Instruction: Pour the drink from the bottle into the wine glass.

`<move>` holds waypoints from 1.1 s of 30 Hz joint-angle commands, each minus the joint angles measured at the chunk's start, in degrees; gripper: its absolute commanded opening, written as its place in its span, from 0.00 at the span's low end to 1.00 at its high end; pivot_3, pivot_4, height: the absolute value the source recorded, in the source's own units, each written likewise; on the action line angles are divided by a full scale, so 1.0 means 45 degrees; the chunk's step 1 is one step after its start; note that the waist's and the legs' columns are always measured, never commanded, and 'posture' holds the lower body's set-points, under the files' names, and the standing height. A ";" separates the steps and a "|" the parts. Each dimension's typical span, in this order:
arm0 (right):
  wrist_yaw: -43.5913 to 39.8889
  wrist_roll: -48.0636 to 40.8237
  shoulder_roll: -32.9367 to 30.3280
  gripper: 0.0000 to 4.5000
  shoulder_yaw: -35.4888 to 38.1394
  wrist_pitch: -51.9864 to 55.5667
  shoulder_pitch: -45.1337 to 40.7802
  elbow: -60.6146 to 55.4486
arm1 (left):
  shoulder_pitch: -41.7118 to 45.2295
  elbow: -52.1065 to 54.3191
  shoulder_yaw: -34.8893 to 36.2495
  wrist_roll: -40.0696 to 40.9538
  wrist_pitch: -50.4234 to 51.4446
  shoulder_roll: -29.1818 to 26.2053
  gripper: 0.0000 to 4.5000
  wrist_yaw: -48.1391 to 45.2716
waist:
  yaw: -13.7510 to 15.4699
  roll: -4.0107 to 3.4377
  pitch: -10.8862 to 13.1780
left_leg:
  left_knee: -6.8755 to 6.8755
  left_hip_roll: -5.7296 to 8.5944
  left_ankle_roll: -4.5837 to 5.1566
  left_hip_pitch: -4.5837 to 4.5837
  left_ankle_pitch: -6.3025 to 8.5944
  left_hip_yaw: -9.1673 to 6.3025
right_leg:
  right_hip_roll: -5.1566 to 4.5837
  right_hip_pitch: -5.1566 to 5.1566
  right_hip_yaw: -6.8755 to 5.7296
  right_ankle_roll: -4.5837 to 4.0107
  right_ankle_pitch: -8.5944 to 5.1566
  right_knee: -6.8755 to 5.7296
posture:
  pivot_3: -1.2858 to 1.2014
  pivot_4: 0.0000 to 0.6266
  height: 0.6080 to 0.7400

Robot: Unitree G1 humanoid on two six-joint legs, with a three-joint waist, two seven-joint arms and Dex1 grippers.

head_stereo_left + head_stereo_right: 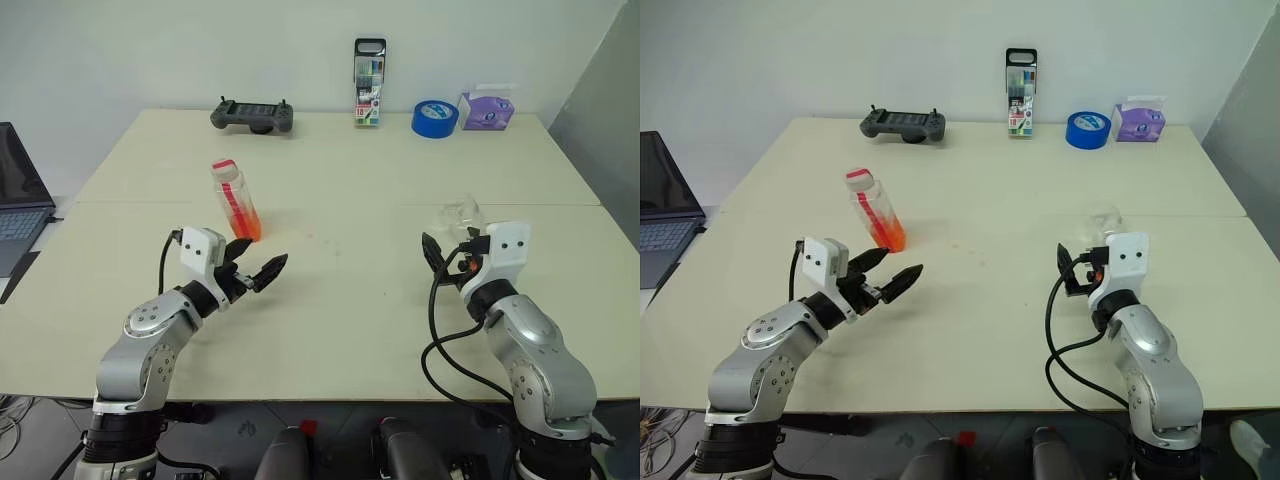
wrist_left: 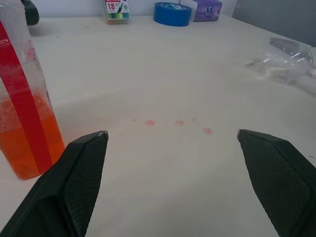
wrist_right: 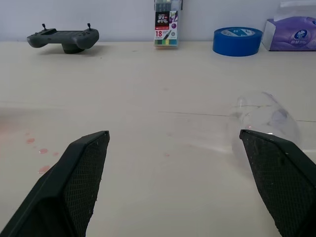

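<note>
Pale cream, the desk [image 1: 340, 190] is carrying the bottle [image 1: 236, 200], which is standing upright toward the left side, roughly midway between the near and far edges, with the orange drink [image 1: 247, 227] filling its lower part. Small reddish spots [image 2: 168, 123] are marking the desk surface just beside the bottle. Well apart, toward the right side, the wine glass [image 1: 459, 216] is lying on its side, clear and hard to make out. Hovering near the bottle's base without touching it, the left gripper [image 1: 255, 270] is keeping its fingers spread wide apart with nothing between them. Just on the near side of the glass, the right gripper [image 3: 173, 148] is also holding its fingers wide apart and empty. Along the far edge are sitting a dark controller [image 1: 252, 115], a marker-pen case [image 1: 369, 82], a blue tape roll [image 1: 435, 117] and a purple tissue pack [image 1: 487, 108].
</note>
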State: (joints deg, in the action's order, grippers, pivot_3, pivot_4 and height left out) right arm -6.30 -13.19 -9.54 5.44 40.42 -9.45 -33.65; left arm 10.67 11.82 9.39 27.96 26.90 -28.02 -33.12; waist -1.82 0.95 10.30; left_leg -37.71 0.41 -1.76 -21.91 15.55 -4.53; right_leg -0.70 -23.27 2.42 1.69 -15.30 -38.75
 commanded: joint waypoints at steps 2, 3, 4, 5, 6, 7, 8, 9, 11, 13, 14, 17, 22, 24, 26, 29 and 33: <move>-0.0091 -0.0170 -0.0047 1.00 0.0027 -0.0268 0.0022 -0.0588 | 0.0353 0.0289 0.0270 0.0009 -0.0170 -0.0123 0.99 0.0022 | 0.0001 0.0000 0.0000 | 0.0000 0.0000 0.0000 0.0000 0.0000 0.0002 | 0.0000 0.0000 0.0000 0.0000 0.0000 0.0000 | 0.52 0.24 1.00; -0.0101 -0.0170 -0.0055 1.00 0.0014 -0.0275 0.0036 -0.0580 | 0.0381 0.0258 0.0255 -0.0050 -0.0166 -0.0109 0.99 0.0086 | 0.0001 0.0000 0.0001 | 0.0000 0.0000 0.0000 0.0000 0.0000 0.0001 | 0.0000 0.0000 0.0001 0.0000 0.0000 0.0001 | 0.52 0.24 1.00; -0.0118 -0.0167 -0.0070 1.00 -0.0003 -0.0279 0.0043 -0.0565 | 0.0400 0.0222 0.0296 0.0061 -0.0150 -0.0007 0.99 0.0094 | -0.0001 0.0000 0.0001 | 0.0000 0.0000 0.0000 0.0000 0.0000 0.0000 | 0.0000 0.0000 0.0000 0.0000 0.0000 0.0001 | 0.52 0.24 1.00; -0.0141 -0.0171 -0.0087 1.00 -0.0014 -0.0280 0.0042 -0.0552 | 0.0407 0.0210 0.0290 0.0078 -0.0148 0.0027 0.99 0.0095 | 0.0001 0.0000 0.0001 | 0.0000 0.0000 0.0000 0.0000 0.0000 0.0001 | 0.0000 0.0000 0.0000 0.0000 0.0000 0.0002 | 0.52 0.24 1.00; -0.0202 -0.0205 -0.0113 1.00 -0.0027 -0.0271 0.0027 -0.0533 | 0.0413 0.0195 0.0263 0.0051 -0.0137 0.0044 0.99 0.0119 | 0.0001 0.0001 0.0001 | 0.0000 0.0000 0.0000 0.0001 0.0000 0.0004 | 0.0000 0.0000 0.0000 0.0000 0.0000 0.0002 | 0.52 0.24 1.00; -0.0321 -0.0265 -0.0164 1.00 -0.0062 -0.0258 0.0003 -0.0503 | 0.0444 0.0119 0.0226 -0.0064 -0.0193 0.0052 0.99 0.0175 | 0.0000 0.0001 0.0001 | 0.0000 0.0000 0.0000 0.0000 0.0000 0.0004 | 0.0000 0.0000 0.0000 0.0000 0.0000 0.0004 | 0.52 0.24 1.00; -0.0495 -0.0322 -0.0263 1.00 -0.0125 -0.0259 -0.0042 -0.0459 | 0.0522 -0.0034 0.0218 -0.0199 -0.0280 0.0081 0.99 0.0279 | 0.0001 0.0001 0.0002 | 0.0000 0.0000 0.0000 0.0000 0.0000 0.0004 | 0.0000 0.0000 0.0000 0.0000 0.0000 0.0005 | 0.52 0.24 1.00; -0.0769 -0.0421 -0.0395 1.00 -0.0220 -0.0277 -0.0137 -0.0376 | 0.0648 -0.0228 0.0229 -0.0274 -0.0320 0.0138 0.99 0.0397 | 0.0001 0.0001 0.0002 | 0.0000 0.0000 0.0000 0.0000 0.0000 0.0004 | 0.0000 0.0000 -0.0001 0.0000 0.0000 0.0006 | 0.52 0.24 1.00; -0.1305 -0.0726 -0.0602 1.00 -0.0392 -0.0225 -0.0519 -0.0136 | 0.0894 -0.0513 0.0195 -0.0371 -0.0360 0.0229 0.99 0.0559 | 0.0002 0.0005 0.0005 | 0.0000 0.0001 0.0000 0.0000 0.0000 0.0001 | 0.0000 0.0000 -0.0003 0.0000 0.0000 0.0005 | 0.52 0.24 1.00; -0.2473 -0.1500 -0.0894 1.00 -0.0806 0.0074 -0.1519 0.0318 | 0.1264 -0.0876 0.0125 -0.0605 -0.0314 0.0442 0.99 0.1014 | -0.0019 0.0007 0.0021 | -0.0002 0.0001 0.0001 0.0002 0.0000 0.0003 | 0.0003 0.0001 -0.0012 0.0001 0.0001 0.0004 | 0.52 0.24 1.00; -0.3172 -0.1804 -0.1184 1.00 -0.1118 0.0255 -0.2075 0.0618 | 0.1481 -0.1096 0.0076 -0.0826 -0.0358 0.0577 0.99 0.1331 | -0.0023 0.0005 0.0030 | -0.0004 0.0002 0.0001 0.0006 0.0000 0.0016 | 0.0006 0.0001 -0.0018 -0.0003 0.0004 0.0000 | 0.52 0.24 1.00; -0.4737 -0.2462 -0.1760 1.00 -0.1719 0.0494 -0.3358 0.1538 | 0.2006 -0.1630 0.0199 -0.1271 -0.0137 0.1047 0.99 0.2444 | -0.0009 0.0017 0.0039 | -0.0010 -0.0002 0.0003 0.0003 0.0000 0.0004 | 0.0035 0.0002 -0.0031 -0.0008 0.0008 0.0005 | 0.52 0.24 1.00; -0.6510 -0.2545 -0.2321 1.00 -0.2599 -0.0133 -0.4756 0.3115 | 0.1924 -0.1589 0.0184 -0.1623 -0.0019 0.1316 0.99 0.3130 | 0.0002 0.0039 0.0052 | -0.0004 0.0002 0.0003 -0.0015 0.0002 -0.0014 | 0.0006 0.0000 -0.0036 -0.0064 0.0041 0.0010 | 0.52 0.24 1.00; -0.6870 -0.2592 -0.2392 1.00 -0.2710 -0.0283 -0.4932 0.3428 | 0.1756 -0.1405 0.0305 -0.1730 0.0028 0.1345 0.99 0.3420 | 0.0006 0.0039 0.0052 | -0.0003 0.0006 0.0000 -0.0021 0.0003 -0.0007 | -0.0008 -0.0006 -0.0039 -0.0066 0.0042 0.0017 | 0.52 0.24 1.00; -0.7289 -0.2623 -0.2500 1.00 -0.2842 -0.0388 -0.4994 0.3636 | 0.1678 -0.1288 0.0383 -0.1959 -0.0052 0.1382 0.99 0.3831 | 0.0013 0.0039 0.0052 | -0.0001 0.0006 -0.0007 -0.0026 0.0008 -0.0014 | -0.0018 -0.0006 -0.0035 -0.0066 0.0042 0.0027 | 0.52 0.24 1.00; -0.7810 -0.2614 -0.2646 1.00 -0.3042 -0.0514 -0.4994 0.3809 | 0.1572 -0.1163 0.0175 -0.2861 -0.0631 0.1235 0.99 0.4444 | 0.0023 0.0042 0.0054 | -0.0002 0.0009 -0.0012 -0.0032 0.0010 -0.0019 | -0.0024 -0.0006 -0.0034 -0.0066 0.0043 0.0030 | 0.52 0.24 1.00; -0.8139 -0.2495 -0.2702 1.00 -0.3236 -0.0651 -0.5077 0.4001 | 0.1761 -0.1453 0.0166 -0.3797 -0.1617 0.1226 0.99 0.5005 | 0.0029 0.0042 0.0054 | -0.0004 0.0012 -0.0013 -0.0028 0.0009 -0.0012 | -0.0026 -0.0006 -0.0033 -0.0066 0.0044 0.0030 | 0.52 0.24 1.00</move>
State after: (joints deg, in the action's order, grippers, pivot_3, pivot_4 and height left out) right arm -41.86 -24.01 -21.52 -8.93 38.99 -30.87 -14.86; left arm 17.68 3.91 9.44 12.84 22.59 -21.76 -11.69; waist -1.68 1.14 10.54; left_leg -37.73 0.46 -1.82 -22.03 15.59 -4.59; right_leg -0.82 -23.29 2.28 1.39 -15.10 -38.61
